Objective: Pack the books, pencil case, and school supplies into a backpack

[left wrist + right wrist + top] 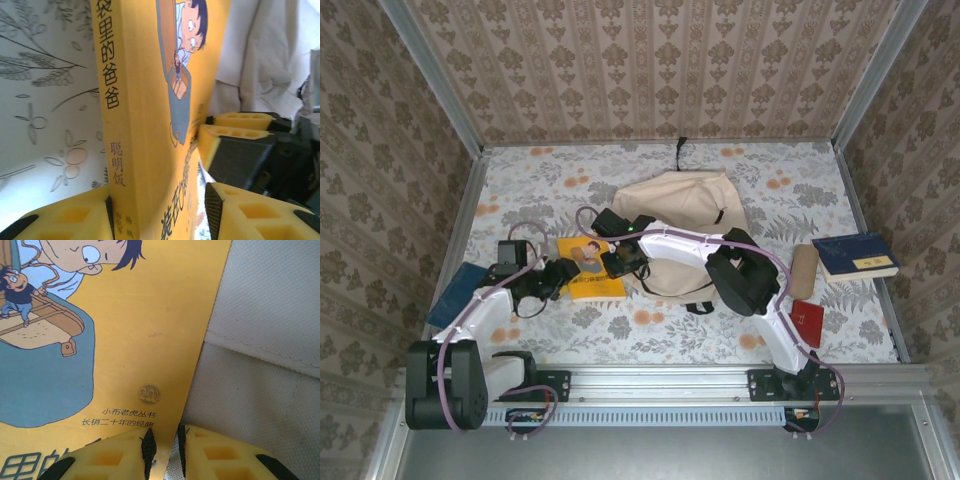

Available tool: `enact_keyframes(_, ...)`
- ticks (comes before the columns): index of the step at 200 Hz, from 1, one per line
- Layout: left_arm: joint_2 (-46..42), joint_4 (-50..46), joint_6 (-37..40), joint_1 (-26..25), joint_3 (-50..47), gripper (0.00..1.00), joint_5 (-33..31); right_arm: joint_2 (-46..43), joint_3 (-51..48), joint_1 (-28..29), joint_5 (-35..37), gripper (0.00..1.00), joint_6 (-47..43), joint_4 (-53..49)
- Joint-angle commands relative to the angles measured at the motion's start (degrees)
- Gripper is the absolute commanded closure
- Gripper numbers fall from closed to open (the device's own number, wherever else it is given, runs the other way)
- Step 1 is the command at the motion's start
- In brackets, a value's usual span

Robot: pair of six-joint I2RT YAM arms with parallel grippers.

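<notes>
At centre-left of the top view, the yellow picture book (pixel 595 285), lying on the floral tablecloth (pixel 650 330) just left of the beige backpack (pixel 685 205), its right edge at or over the bag's lower-left flank. Taken from two sides, judging by the wrist views. Left gripper (pixel 157 200) at the bottom of its frame, spread wide, yellow foam pads (pixel 70 220) either side of the spine edge, printed cover running up between them; firm contact impossible to confirm. Right gripper (pixel 164 442) at the bottom of its own frame, jaws nearly together on the book's opposite edge, at the line between yellow cover and beige fabric; a pinch on that thin edge, by the look of it. Probably arranged this way to get a flat, thin thing off a flat surface: one claw to raise the bag-side edge, the other to steady the spine against sliding away. Kept close to the bag presumably for a short carry toward the opening; opening itself not made out from here. Elsewhere, waiting: one navy book (pixel 455 297) at far left beside the left arm, a second navy book (pixel 855 255) at right, a tan oblong pouch (pixel 804 270) just left of it, likely the pencil case, and a small red square (pixel 808 322) at lower right near the right arm's base. Packing barely begun, judging from so much lying outside. Worth watching: cover bending or slipping from so narrow a bite.
</notes>
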Motion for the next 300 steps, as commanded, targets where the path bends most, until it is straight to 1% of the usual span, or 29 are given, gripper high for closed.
enact_keyframes(1, -0.03, 5.87, -1.74, -1.05, 0.79, 0.55, 6.96, 4.08, -3.83, 1.34, -3.89, 0.74, 1.01, -0.89)
enact_keyframes(34, 0.78, 5.11, -1.89, -1.15, 1.05, 0.62, 5.62, 3.37, -4.1, 1.26, -4.25, 0.74, 1.21, -0.56)
enact_keyframes(42, 1.07, 4.9, -1.9, -1.1, 1.21, 0.66, 5.28, 2.97, -4.02, 1.25, -4.25, 0.74, 1.26, -0.53)
enact_keyframes(52, 1.22, 4.3, -1.68, -1.14, 1.51, 0.76, 4.65, 2.25, -3.97, 1.12, -4.16, 0.72, 1.46, -0.38)
enact_keyframes(64, 1.14, 2.39, -0.96, -1.14, 2.38, 0.84, 2.88, 0.58, -3.95, 0.82, -4.11, 0.7, 1.92, -0.23)
enact_keyframes(74, 0.82, 0.75, -0.39, -1.15, 3.22, 0.88, 1.38, -1.57, -4.37, 0.35, -4.16, 0.68, 2.42, 0.29)
enact_keyframes(85, 0.07, -0.25, -0.33, -1.14, 4.19, 0.91, 0.1, -5.03, -5.54, -0.51, -4.54, 0.64, 2.99, 1.64)
enact_keyframes(94, -0.78, -0.35, -0.57, -1.2, 4.89, 0.91, -0.36, -8.3, -6.89, -1.67, -5.95, 0.61, 3.87, 3.07)
enact_keyframes(102, -1.64, -0.23, -1.05, -1.32, 5.53, 0.92, -0.78, -11.48, -9.26, -3.15, -9.19, 0.58, 5.41, 5.04)
enact_keyframes(105, -2.0, -0.08, -1.21, -1.43, 5.79, 0.92, -0.93, -12.68, -10.32, -3.74, -10.68, 0.57, 6.05, 7.4)
enact_keyframes(119, -3.49, 0.66, -2.14, -2.21, 6.94, 0.92, -1.47, -18.61, -15.85, -6.39, -15.9, 0.47, 8.92, 13.8)
enact_keyframes(134, -4.91, 1.28, -3.41, -3.74, 8.66, 0.92, -1.65, -24.0, -20.56, -8.73, -19.76, 0.37, 11.08, 17.93)
enact_keyframes(138, -5.35, 1.31, -3.7, -4.28, 9.19, 0.92, -3.69, -25.3, -21.65, -9.36, -20.79, 0.35, 11.59, 18.72)
enact_keyframes(150, -6.44, 1.32, -4.43, -6.17, 10.9, 0.93, -5.82, -28.82, -24.79, -11.21, -23.56, 0.29, 13.3, 20.62)
enact_keyframes(160, -7.21, 1.71, -5.57, -7.96, 12.52, 0.93, -7.7, -31.79, -27.63, -12.8, -25.72, 0.22, 15.18, 22.32)
enact_keyframes(183, -8.8, 6.04, -10.02, -13.38, 14.89, 0.94, -13.21, -37.77, -34.26, -16.83, -30.83, 0.11, 21.5, 28.54)
enact_keyframes(196, -9.11, 8.36, -12.35, -16.73, 16.05, 0.93, -17.31, -40.24, -37.14, -18.63, -33.51, 0.06, 25.66, 32.48)
enact_keyframes(206, -9.01, 11.03, -14.49, -19.09, 16.75, 0.93, -20.13, -41.66, -38.68, -19.37, -34.68, 0.04, 28.46, 35.24)
enact_keyframes(217, -8.43, 14.97, -17.04, -21.4, 16.98, 0.92, -21.92, -43.56, -39.99, -19.37, -34.43, 0.02, 30.6, 37.86)
enact_keyframes(227, -7.3, 18.73, -19.61, -22.13, 17.25, 0.92, -22.86, -45.03, -41.46, -18.92, -34.02, 0.01, 33.03, 41.32)
enact_keyframes(229, -7.12, 19.24, -20.08, -23.49, 17.29, 0.92, -23.13, -45.3, -41.81, -18.8, -33.9, 0.01, 33.66, 41.94)
enact_keyframes(232, -6.86, 20.03, -20.79, -24.14, 17.36, 0.91, -23.58, -45.57, -42.26, -18.67, -33.81, 0.01, 34.55, 43.14)
enact_keyframes(250, -4.95, 24.77, -24.2, -25.74, 17.95, 0.91, -24.97, -46.43, -44.77, -18.64, -33.74, 0.01, 40.12, 50.36)
enact_keyframes(272, -3.14, 28.74, -27.58, -27.52, 18.71, 0.91, -27.15, -46.49, -46.7, -18.64, -32.53, 0.0, 45.65, 55.79)
enact_keyframes(300, -2.36, 32.91, -30.79, -29.32, 18.34, 0.91, -31.33, -45.27, -48.1, -18.73, -28.02, 0.01, 56.5, 63.03)
